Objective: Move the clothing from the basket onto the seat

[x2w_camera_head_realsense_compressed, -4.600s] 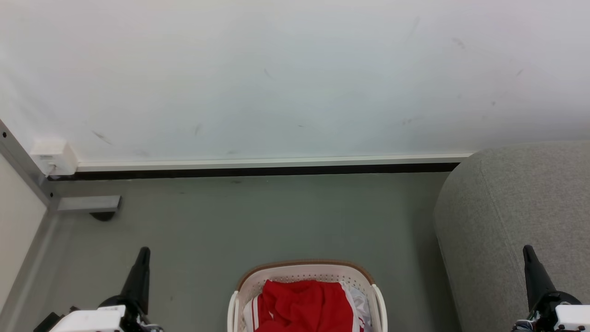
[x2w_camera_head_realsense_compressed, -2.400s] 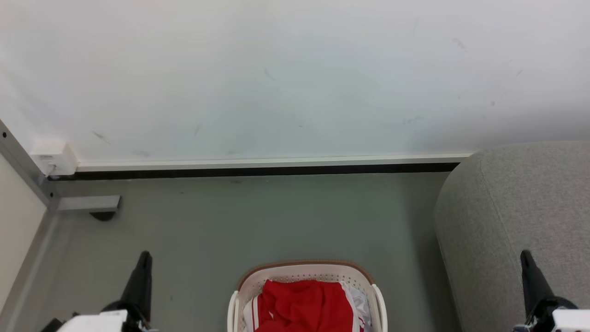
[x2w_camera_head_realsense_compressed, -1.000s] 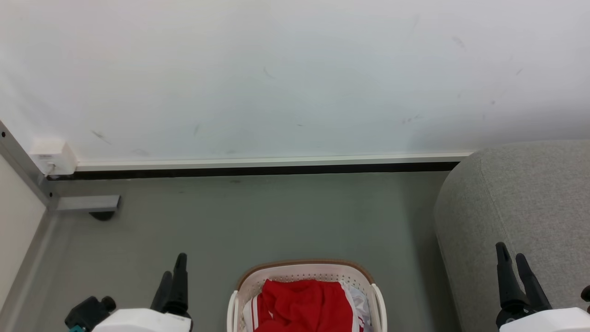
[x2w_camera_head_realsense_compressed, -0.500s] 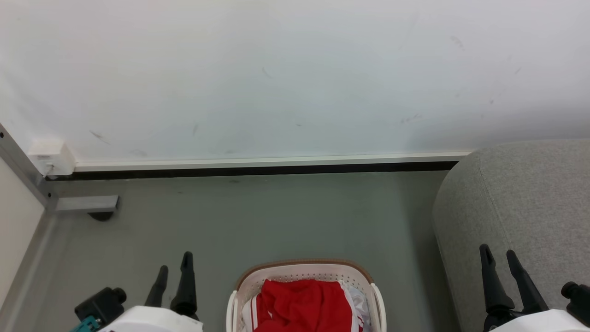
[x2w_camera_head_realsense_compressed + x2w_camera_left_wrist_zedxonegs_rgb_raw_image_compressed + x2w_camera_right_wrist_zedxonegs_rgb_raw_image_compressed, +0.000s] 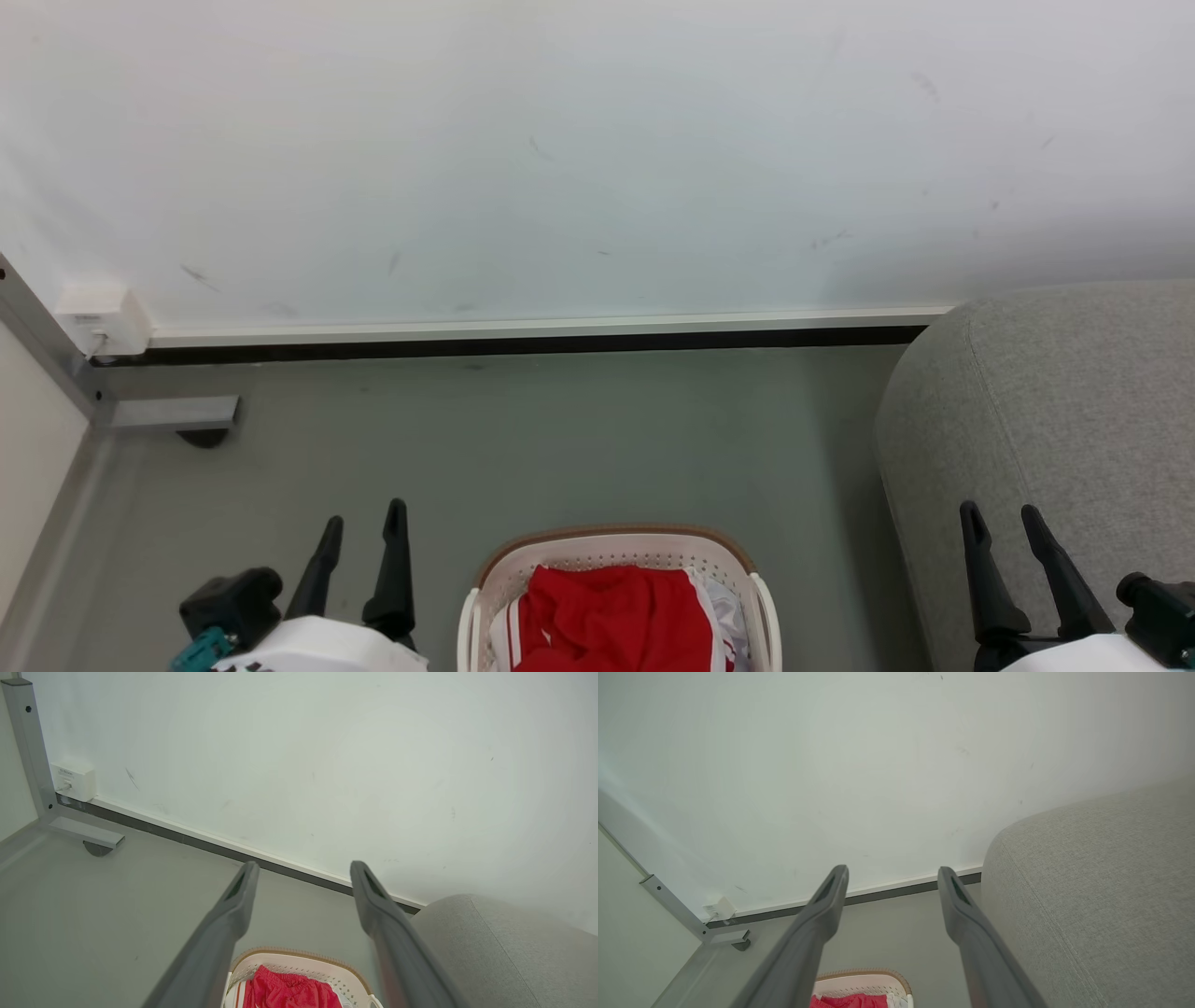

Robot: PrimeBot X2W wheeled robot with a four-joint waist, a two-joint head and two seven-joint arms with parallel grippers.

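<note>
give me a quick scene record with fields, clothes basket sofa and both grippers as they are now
clothing: red with white trim, bunched inside the basket, not gripped
basket: white, brown rim, on the floor, between the two grippers
seat: grey sofa, right of the basket, apart from it
left gripper: open, empty, left of the basket
right gripper: open, empty, in front of the seat
task state: clothing not yet on the seat

No readable text, brand or number in any view, small white wall box (image 5: 73,781) beside the grey metal post (image 5: 29,742) bears a faint dark printed line, too small and blurred to make out
</note>
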